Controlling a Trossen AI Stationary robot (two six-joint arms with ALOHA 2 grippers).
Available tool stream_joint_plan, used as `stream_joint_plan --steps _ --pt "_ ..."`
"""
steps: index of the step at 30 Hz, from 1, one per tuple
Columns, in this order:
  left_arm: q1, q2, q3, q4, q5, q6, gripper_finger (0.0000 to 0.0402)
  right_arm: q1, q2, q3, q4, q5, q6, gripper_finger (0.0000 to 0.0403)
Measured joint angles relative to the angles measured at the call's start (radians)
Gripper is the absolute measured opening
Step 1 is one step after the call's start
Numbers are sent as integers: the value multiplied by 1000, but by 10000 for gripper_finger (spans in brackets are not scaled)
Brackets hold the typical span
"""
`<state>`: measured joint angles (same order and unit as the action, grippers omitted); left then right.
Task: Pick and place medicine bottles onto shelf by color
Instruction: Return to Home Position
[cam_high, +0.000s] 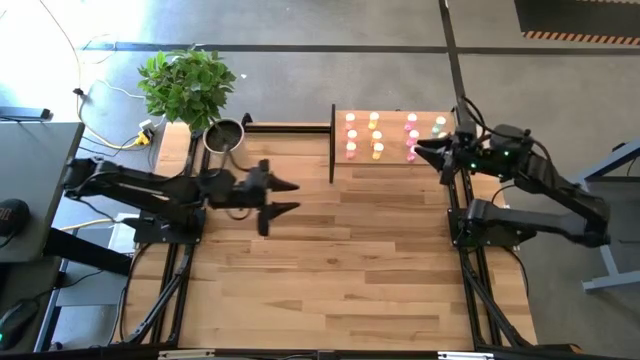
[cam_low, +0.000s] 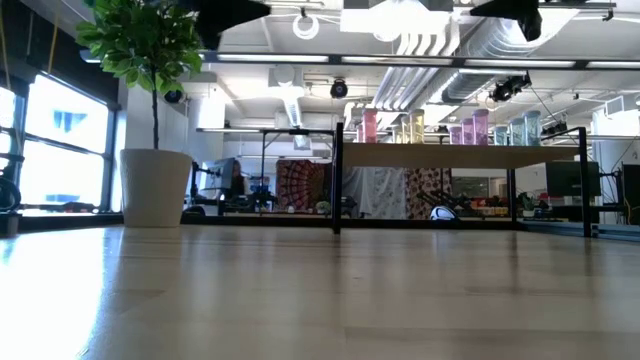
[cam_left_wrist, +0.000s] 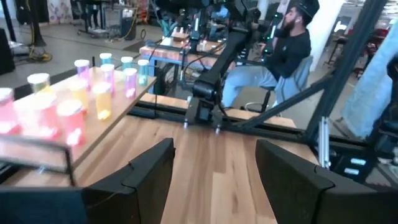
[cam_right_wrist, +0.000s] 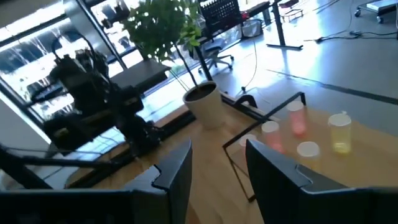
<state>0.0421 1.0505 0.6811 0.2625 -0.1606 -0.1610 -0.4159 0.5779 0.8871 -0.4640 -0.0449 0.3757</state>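
The shelf (cam_high: 392, 158) is a light-wood raised platform at the table's far right, with a black open frame (cam_high: 332, 145) on its left side. Several small bottles stand upright on it: pink (cam_high: 351, 135), yellow (cam_high: 376, 135), pink (cam_high: 411, 135) and pale green (cam_high: 438, 125). They also show in the left wrist view (cam_left_wrist: 74, 102), the right wrist view (cam_right_wrist: 298, 121) and the low view (cam_low: 420, 128). My right gripper (cam_high: 420, 150) is open and empty over the shelf's right part, beside the pink bottles. My left gripper (cam_high: 296, 197) is open and empty above the table's middle, left of the frame.
A potted plant (cam_high: 188, 85) stands at the table's far left corner. A person (cam_left_wrist: 283, 53) sits beyond the table's right side. Bare striped tabletop (cam_high: 340, 270) lies toward the near edge.
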Motion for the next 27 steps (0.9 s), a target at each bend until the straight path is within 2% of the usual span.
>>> stream_joint_plan --steps 5,10,16,22,27 --pt "-14 -188 -175 -2 0 4 216 29 11 -12 96 44 80 142" --pt "-20 -366 -330 -4 -4 -9 216 58 29 -12 177 45 143 142" --pt "-20 -560 -483 -8 -1 -19 216 97 47 -13 227 45 141 142" --pt "-5 -712 -602 -33 -5 -31 216 105 26 -13 258 45 93 142" --pt "-1 -781 -670 -40 3 -46 216 105 -38 -7 258 45 47 142"
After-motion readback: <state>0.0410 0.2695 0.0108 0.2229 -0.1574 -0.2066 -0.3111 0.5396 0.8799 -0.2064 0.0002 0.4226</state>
